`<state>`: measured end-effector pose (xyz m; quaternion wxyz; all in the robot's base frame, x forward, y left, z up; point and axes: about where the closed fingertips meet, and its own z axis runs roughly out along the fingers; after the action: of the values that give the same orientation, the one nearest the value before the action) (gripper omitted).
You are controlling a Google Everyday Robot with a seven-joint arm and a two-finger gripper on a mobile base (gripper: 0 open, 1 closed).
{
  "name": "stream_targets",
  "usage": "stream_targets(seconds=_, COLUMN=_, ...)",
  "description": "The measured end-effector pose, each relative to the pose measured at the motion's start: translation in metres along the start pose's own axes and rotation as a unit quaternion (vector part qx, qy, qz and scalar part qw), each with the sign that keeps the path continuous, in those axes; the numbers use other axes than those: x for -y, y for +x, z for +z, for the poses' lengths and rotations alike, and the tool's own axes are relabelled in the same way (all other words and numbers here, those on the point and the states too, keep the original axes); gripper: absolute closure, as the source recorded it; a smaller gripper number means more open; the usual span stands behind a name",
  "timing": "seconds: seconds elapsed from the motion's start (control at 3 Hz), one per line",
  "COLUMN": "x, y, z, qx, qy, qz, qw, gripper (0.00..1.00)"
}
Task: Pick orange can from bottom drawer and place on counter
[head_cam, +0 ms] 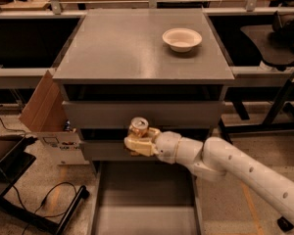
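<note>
ROBOT LIFTS CAN: The gripper (138,138) holds the can (138,126) upright in front of the upper drawers (186,114), its cream fingers (132,144) closed around the can's lower body, the silver top standing clear above them. Directly below the fingers, the bottom drawer (144,199) lies pulled out. Above and beyond them stretches the counter (117,48), a bowl (182,39) near its far right corner. The white arm (245,173) extends to the fingers' right; a cardboard box (41,106) leans well to their left.
</note>
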<state>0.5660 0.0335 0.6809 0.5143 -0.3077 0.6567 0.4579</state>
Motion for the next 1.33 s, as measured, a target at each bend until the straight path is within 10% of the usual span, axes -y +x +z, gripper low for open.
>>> stream_targets(seconds=0.67, x=0.015, y=-0.129, z=0.007, qx=0.057, qy=0.008, qz=-0.019, qw=0.9981, gripper=1.0)
stream_targets(seconds=1.33, x=0.035, y=-0.159, z=0.04, qx=0.063, qy=0.012, qz=-0.016, qw=0.9978, gripper=1.0)
